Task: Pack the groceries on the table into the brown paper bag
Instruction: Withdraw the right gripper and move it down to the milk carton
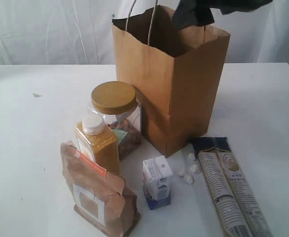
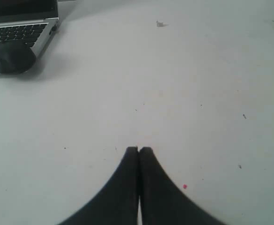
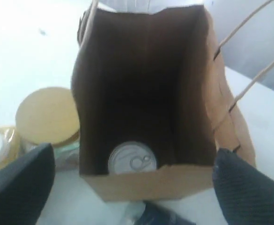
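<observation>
- Right now the right gripper [image 3: 133, 153] hangs directly over the mouth of the brown paper bag [image 1: 171, 84], its 2 dark fingers [image 3: 19, 187] spread wide with nothing between them.
- Down on the bag's floor sits 1 ring-pull jar [image 3: 131, 160], silvery top facing up.
- That bag stands upright toward the back of the table [image 1: 30, 148], string handles raised.
- Out front, 5 groceries wait on the table.
- Up against the bag's left wall is the gold-lidded clear jar [image 1: 113, 97], with the yellow-grain bottle [image 1: 99, 145] pressed in just before it.
- Nearest the camera, the brown pouch with orange strip [image 1: 97, 192] stands upright.
- To its right, apart, the small white-blue carton [image 1: 157, 181] is upright too.
- Over on the right, the long beige printed packet [image 1: 230, 192] lies flat.
- A few small white lumps [image 1: 188, 170] sit between carton and packet.
- Meanwhile the left gripper [image 2: 138, 151] is pinched fully closed, holding nothing, over bare table.
- Off at that view's edge, a laptop [image 2: 19, 21] and a black mouse [image 2: 10, 56].
</observation>
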You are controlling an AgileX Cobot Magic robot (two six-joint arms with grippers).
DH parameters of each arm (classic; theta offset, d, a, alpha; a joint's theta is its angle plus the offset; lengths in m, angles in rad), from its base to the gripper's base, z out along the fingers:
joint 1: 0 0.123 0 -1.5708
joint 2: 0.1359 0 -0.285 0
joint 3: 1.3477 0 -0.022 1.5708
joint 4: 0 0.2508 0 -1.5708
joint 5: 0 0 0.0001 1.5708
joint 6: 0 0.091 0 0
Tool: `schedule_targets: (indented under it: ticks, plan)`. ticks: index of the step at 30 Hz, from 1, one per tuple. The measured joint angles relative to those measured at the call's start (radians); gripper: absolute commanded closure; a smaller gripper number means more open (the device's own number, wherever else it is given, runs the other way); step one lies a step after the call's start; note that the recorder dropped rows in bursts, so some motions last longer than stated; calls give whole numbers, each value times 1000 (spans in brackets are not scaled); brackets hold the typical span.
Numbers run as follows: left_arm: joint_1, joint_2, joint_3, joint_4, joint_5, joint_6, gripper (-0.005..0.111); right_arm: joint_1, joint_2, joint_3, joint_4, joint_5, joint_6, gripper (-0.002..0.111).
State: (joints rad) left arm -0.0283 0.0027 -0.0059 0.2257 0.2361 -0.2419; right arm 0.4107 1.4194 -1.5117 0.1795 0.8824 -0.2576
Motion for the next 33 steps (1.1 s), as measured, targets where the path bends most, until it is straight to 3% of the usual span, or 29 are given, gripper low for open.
schedule_targets:
  ticks: [11, 21, 29, 33]
  plan:
    - [0, 0, 0, 0, 0, 0, 107, 0, -43, 0, 109, 312, -5, 24]
    - [0, 0, 0, 0, 0, 0, 107, 13, -45, 75, 406, 336, -207, 24]
    - [0, 0, 0, 0, 0, 0, 107, 165, -45, 192, 412, 334, -242, 24]
    - [0, 0, 0, 0, 0, 0, 107, 260, -45, 214, 317, 307, -233, 24]
